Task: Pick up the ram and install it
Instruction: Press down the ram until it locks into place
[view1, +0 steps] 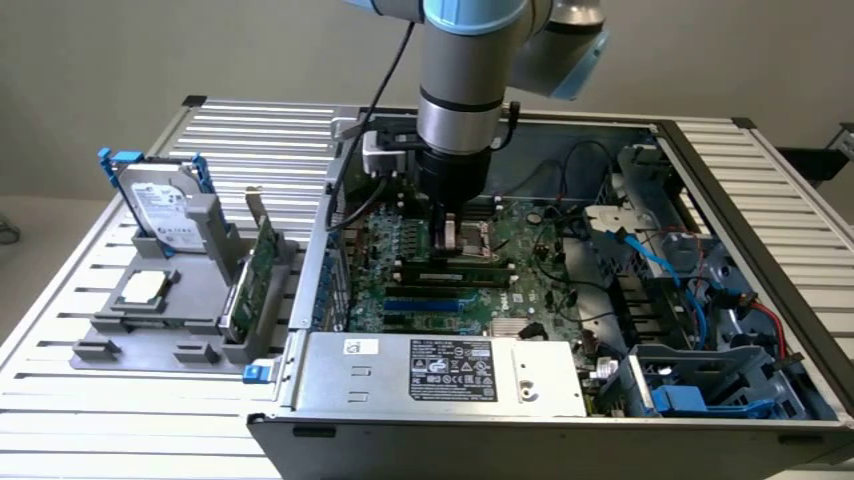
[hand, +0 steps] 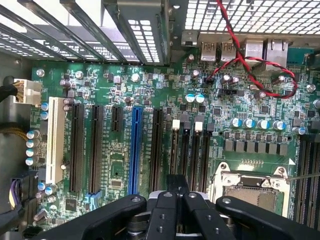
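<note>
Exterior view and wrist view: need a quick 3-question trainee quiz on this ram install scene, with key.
1. True or false: the hand is shut and sits low over the motherboard inside the open case.
2. Exterior view: what stands in the grey holder on that view's left, outside the case?
A) a hard drive and a green expansion card
B) a fan and a keyboard
C) two monitors
3. Wrist view: what colour is the long slot flanked by black slots on both sides?
Key: 1 true; 2 A; 3 blue.
</note>
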